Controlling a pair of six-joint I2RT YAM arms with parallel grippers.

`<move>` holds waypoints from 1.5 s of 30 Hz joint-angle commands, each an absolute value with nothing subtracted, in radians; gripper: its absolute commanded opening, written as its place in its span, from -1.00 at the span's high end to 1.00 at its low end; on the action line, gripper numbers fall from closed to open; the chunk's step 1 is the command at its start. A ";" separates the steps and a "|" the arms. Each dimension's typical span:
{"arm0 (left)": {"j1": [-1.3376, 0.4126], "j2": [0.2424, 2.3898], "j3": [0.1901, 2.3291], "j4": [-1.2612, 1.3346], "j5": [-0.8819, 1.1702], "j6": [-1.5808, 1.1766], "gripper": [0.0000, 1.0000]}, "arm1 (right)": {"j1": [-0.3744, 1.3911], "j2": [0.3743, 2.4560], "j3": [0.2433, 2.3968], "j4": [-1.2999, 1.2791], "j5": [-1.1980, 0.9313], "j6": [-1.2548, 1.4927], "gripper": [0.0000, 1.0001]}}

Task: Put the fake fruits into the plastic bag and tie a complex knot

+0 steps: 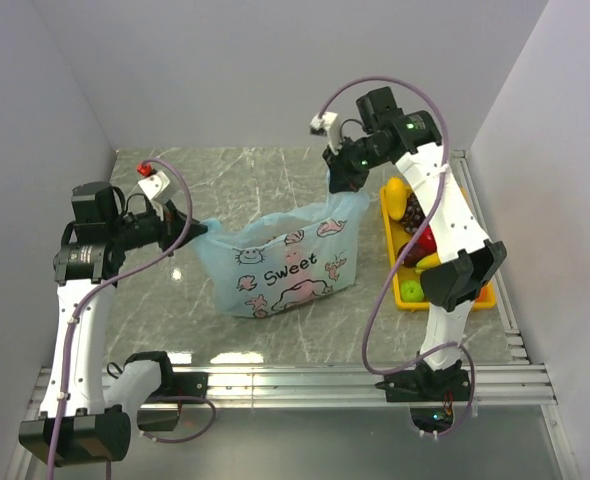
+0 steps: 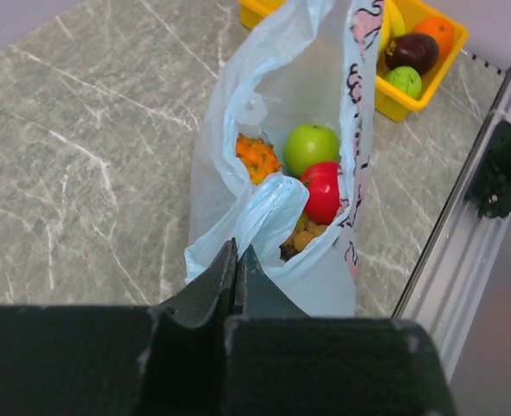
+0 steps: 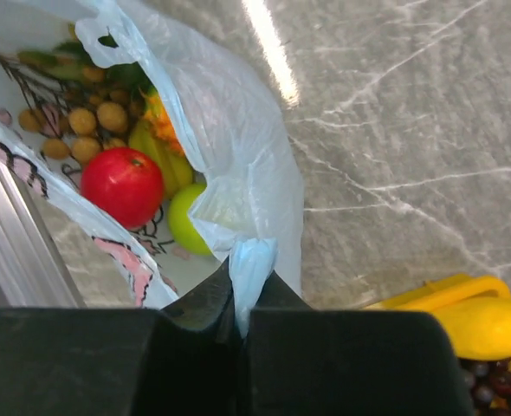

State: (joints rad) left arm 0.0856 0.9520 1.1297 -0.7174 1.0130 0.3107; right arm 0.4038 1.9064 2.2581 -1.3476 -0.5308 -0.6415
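The plastic bag [image 1: 280, 268] stands on the marble table just to the left of the yellow tray [image 1: 445, 305], with its mouth open and stretched between the two arms. The left gripper [image 2: 236, 253] is pinched tight on the bunched handle at the end farthest from the tray. The right gripper [image 3: 242, 282] is clamped on the handle [image 3: 252, 258] at the end nearest the tray, lifting that corner.

Inside the bag lie a green apple [image 2: 312, 149], a red apple [image 2: 323, 191], a spiky orange fruit [image 2: 257, 158] and a cluster of small tan berries [image 3: 87, 130]. More fruit remains in the tray. No knot is tied yet.

The film looks thin, limp and slippery. It will likely crumple, slide between the pads and stretch or tear if jerked. The load is probably light, yet it sits low and would sag or roll if one end dropped. The handles are the sensible place to hold, each gathered into a rope-like bunch and gripped at its tip, leaving almost no free tail past the pads.
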 commanded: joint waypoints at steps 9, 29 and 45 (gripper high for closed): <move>0.178 0.936 1.172 -0.396 0.799 -0.167 0.99 | 0.048 1.502 1.873 -0.489 -0.594 0.300 1.00; 0.245 0.878 0.971 -0.207 0.947 -0.256 0.71 | 0.158 1.246 1.207 -0.199 -0.678 0.382 1.00; 0.045 1.110 1.422 -0.767 0.793 0.189 -0.65 | 0.230 1.207 1.272 -0.241 -0.721 0.310 1.00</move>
